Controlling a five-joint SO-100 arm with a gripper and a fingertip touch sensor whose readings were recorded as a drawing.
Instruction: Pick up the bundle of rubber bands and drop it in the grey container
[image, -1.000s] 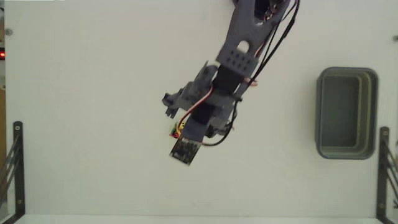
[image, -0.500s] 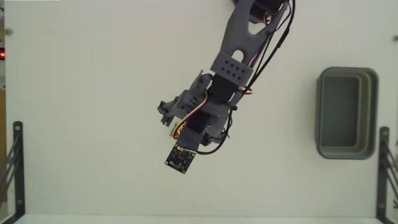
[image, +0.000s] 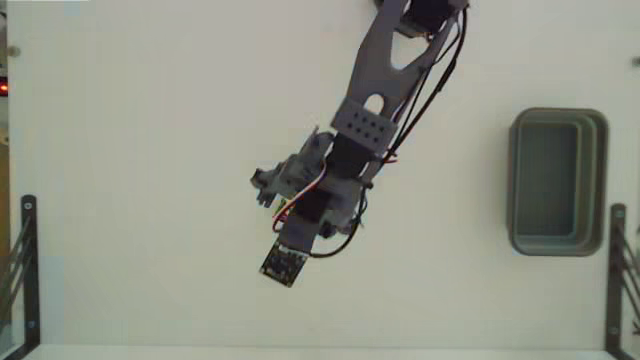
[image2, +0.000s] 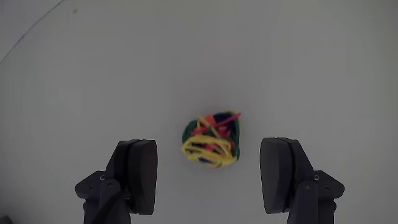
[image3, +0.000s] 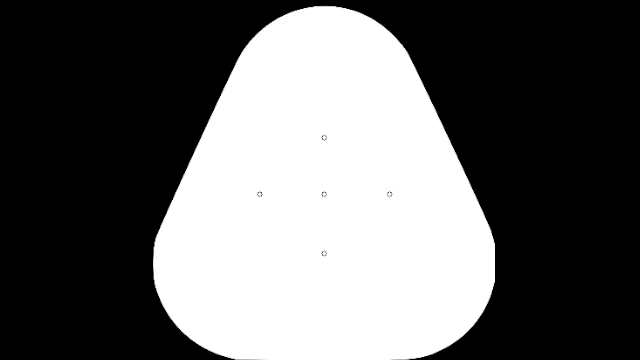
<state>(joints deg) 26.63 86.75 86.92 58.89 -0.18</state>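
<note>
The white table (image: 140, 180) fills the fixed view and also forms the plain pale ground under the gripper in the wrist view. On it, the arm (image: 375, 110) reaches in from the top edge of the fixed view and slants down toward the lower left, with dark cables running along its upper link.

The grey container (image: 557, 181) sits well apart from the gripper, far off to the right in the fixed view, near the table's right edge. It stands upright, and its darker hollow shows nothing inside.

At the arm's lower end a small black circuit board (image: 282, 264) hangs below the wrist in the fixed view, tilted.

In the wrist view the gripper (image2: 212, 173) is spread wide: its two dark fingers (image2: 138, 174) come up from the bottom edge with a broad gap between them, and neither one touches anything.

The bundle of rubber bands (image2: 211, 139) lies on the table inside that gap, a little nearer the right finger than the left, just beyond the fingertips and clear of both. It is a small knotted clump, mostly yellow with red and green loops. In the fixed view the arm hides most of the clump.
</note>
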